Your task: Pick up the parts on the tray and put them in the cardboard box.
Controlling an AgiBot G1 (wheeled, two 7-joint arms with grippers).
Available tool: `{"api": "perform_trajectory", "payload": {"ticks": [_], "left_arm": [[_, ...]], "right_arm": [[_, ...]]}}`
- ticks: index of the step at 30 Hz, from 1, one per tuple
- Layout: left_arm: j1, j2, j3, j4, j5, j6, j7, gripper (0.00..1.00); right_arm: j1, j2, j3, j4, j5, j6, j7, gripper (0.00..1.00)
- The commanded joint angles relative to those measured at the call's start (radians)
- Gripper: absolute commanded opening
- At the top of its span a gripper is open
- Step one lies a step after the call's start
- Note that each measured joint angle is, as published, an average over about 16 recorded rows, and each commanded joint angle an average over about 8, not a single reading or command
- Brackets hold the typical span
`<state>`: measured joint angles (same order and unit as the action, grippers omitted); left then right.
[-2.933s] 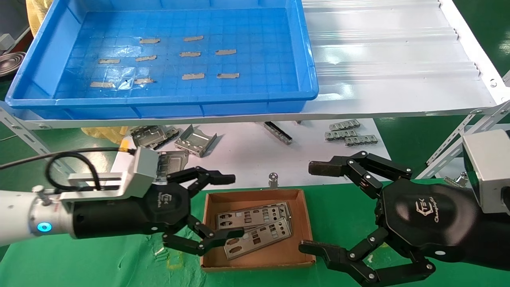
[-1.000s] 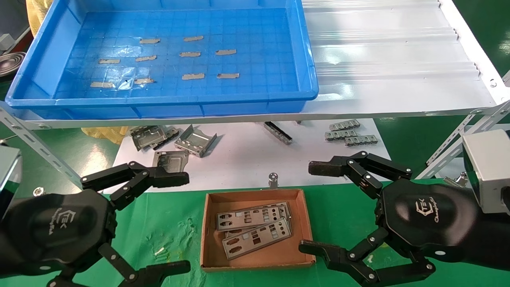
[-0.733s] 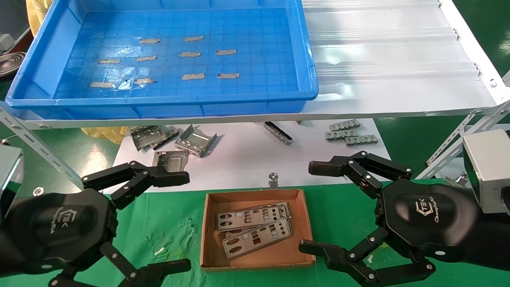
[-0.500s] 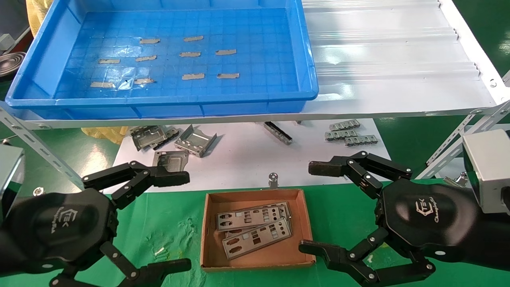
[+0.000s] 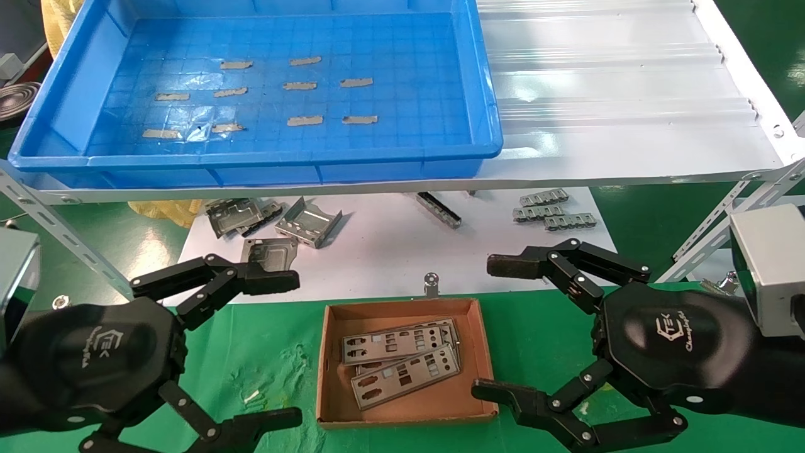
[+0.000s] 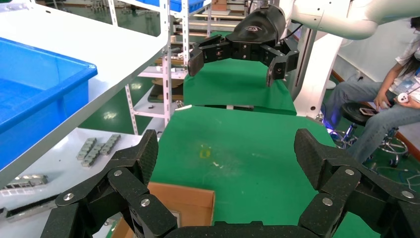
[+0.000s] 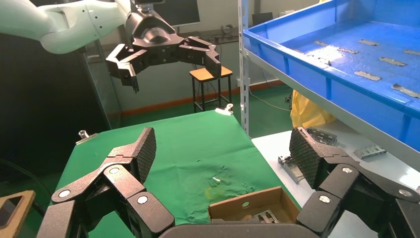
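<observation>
Your left claw [image 5: 286,349] hangs spread wide and empty just left of the cardboard box [image 5: 484,352]; your right claw [image 5: 494,327] hangs equally spread and empty just right of it. Inside the box, the parts [image 5: 402,358] lie stacked flat, overlapping. Beyond the box, the blue tray [image 5: 251,157] sits on its raised shelf, holding only tape strips [image 5: 305,119].

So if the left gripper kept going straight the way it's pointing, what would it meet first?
Probably nothing soon: the open left gripper points across above the cardboard box toward the open right gripper, which would be first in line. Height over the box is unclear.
</observation>
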<state>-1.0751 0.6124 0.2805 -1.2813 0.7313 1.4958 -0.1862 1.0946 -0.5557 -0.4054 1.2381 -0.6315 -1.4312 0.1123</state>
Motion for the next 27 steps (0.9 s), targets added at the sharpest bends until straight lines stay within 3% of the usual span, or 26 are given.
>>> {"api": "perform_trajectory", "payload": {"ticks": [1,27], "left_arm": [[0.0,0.0,0.0,0.0,0.0,0.0,0.0,1.0],[-0.001,0.001,0.001,0.002,0.001,0.0,0.001,1.0]], "right_arm": [[0.0,0.0,0.0,0.0,0.0,0.0,0.0,1.0],[0.0,0.0,0.0,0.0,0.0,0.0,0.0,1.0]]}}
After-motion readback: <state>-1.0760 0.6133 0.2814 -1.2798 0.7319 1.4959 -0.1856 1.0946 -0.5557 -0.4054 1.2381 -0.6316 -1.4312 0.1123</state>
